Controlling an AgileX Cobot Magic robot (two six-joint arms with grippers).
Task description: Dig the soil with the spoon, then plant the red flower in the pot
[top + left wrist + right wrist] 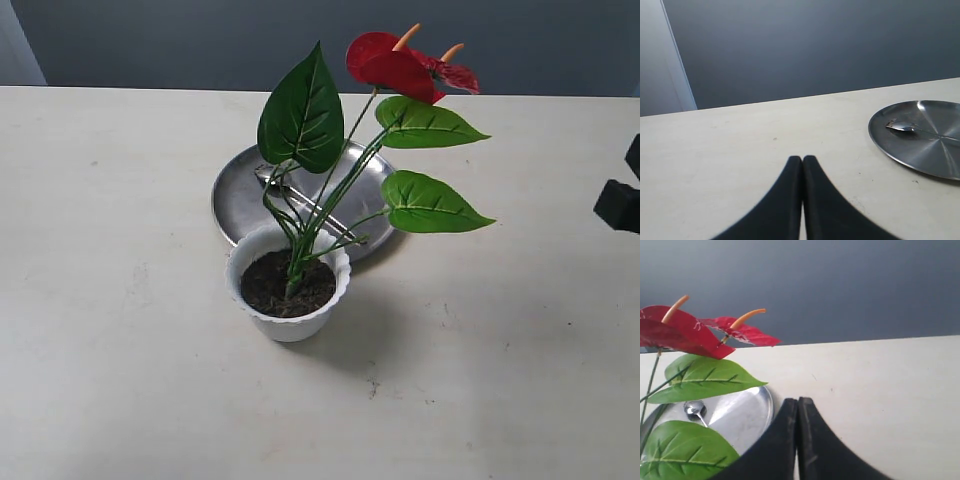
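The red flower [400, 65] stands planted in the white pot [289, 322], its stems rising out of the dark soil [275, 285] and leaning right. The silver spoon [300, 195] lies on the steel plate behind the pot, partly hidden by stems; its bowl also shows in the left wrist view as the spoon [901, 127] and in the right wrist view as the spoon [694, 409]. My left gripper [802, 159] is shut and empty, out of the exterior view. My right gripper [798, 401] is shut and empty high above the table, well to the right of the plate; only a dark part shows at the exterior view's right edge.
The round steel plate [235, 195] sits behind the pot on the pale table [120, 300]. Broad green leaves [432, 203] spread to the right over the plate and table. A dark wall runs behind the table's far edge.
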